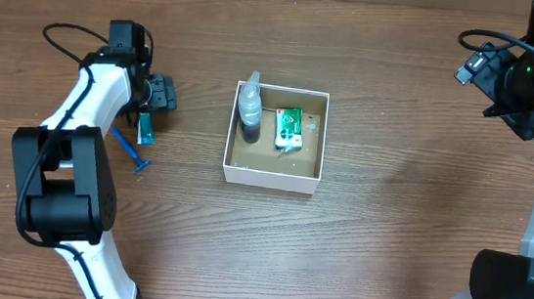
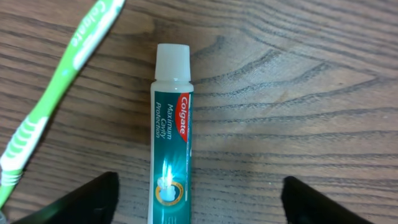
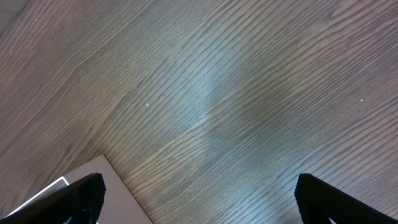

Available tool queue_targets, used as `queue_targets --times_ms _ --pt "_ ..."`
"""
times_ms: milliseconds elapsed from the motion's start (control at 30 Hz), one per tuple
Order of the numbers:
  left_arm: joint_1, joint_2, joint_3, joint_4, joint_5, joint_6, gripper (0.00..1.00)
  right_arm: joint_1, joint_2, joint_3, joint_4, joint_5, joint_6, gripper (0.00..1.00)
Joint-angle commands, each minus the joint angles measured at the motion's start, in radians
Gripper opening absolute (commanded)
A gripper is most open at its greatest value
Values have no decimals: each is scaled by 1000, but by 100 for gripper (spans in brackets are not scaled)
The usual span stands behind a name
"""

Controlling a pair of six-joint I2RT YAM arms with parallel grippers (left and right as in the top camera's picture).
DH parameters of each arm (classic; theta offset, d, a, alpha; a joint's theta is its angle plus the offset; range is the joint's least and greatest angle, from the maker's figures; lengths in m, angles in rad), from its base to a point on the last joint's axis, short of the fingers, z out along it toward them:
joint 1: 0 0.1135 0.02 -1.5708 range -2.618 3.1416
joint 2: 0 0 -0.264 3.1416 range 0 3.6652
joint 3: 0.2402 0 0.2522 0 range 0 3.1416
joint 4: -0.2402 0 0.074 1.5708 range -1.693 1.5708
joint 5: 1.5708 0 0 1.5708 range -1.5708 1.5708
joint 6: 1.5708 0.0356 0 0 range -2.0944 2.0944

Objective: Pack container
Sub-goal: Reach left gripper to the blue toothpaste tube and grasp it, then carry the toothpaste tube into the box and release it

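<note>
Overhead centre: container [image 1: 271, 178] holds a bottle [image 1: 249, 113] and green packet [image 1: 290, 127].
Left gripper [image 2: 200, 202]: spread wide above Colgate toothpaste tube [image 2: 171, 143].
Right gripper [image 3: 208, 202]: spread wide, empty, over desk [image 3: 217, 93].

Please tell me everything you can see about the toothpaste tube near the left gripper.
The toothpaste is a small teal tube, plastic by its look, with a white cap and a red Colgate label reading Maximum Cavity Protection. The cap is on. It lies flat on the wooden table, lengthwise between the open fingers of the left gripper, which do not touch it. A green toothbrush lies beside it, apart.
</note>
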Motion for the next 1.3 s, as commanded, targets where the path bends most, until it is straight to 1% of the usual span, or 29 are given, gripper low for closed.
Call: queue_targets --times_ms 0,433,500,567,633,700,800,833,933,1033,1133,1267 --pt "-3 33 17 8 -13 -10 75 -2 -9 6 3 -2 -3 100" --pt "-3 101 17 8 -13 -10 75 -2 -9 6 2 -2 -3 100" --pt "-3 105 17 8 -14 -10 71 -2 -9 6 3 -2 -3 100" --pt "-3 106 17 8 -15 -10 61 -2 -9 6 3 -2 -3 100" --pt "-3 106 17 8 -21 -10 43 -2 -9 6 3 -2 -3 100" --pt "-2 106 17 6 -21 -10 33 -2 -9 6 2 -2 -3 100" --pt "-1 106 17 -8 -21 -10 13 -2 -9 6 2 -2 -3 100" --pt "-1 106 17 -14 -21 -10 11 -2 -9 6 2 -2 -3 100" --pt "-1 104 28 -52 -21 -10 9 -2 -9 6 3 -2 -3 100" --pt "-1 92 85 -123 -21 -3 10 -2 -9 6 3 -2 -3 100" --pt "-3 86 205 -237 -20 31 12 -2 -9 6 2 -2 -3 100" --pt "-11 77 413 -412 -10 36 12 -2 -9 6 2 -2 -3 100"
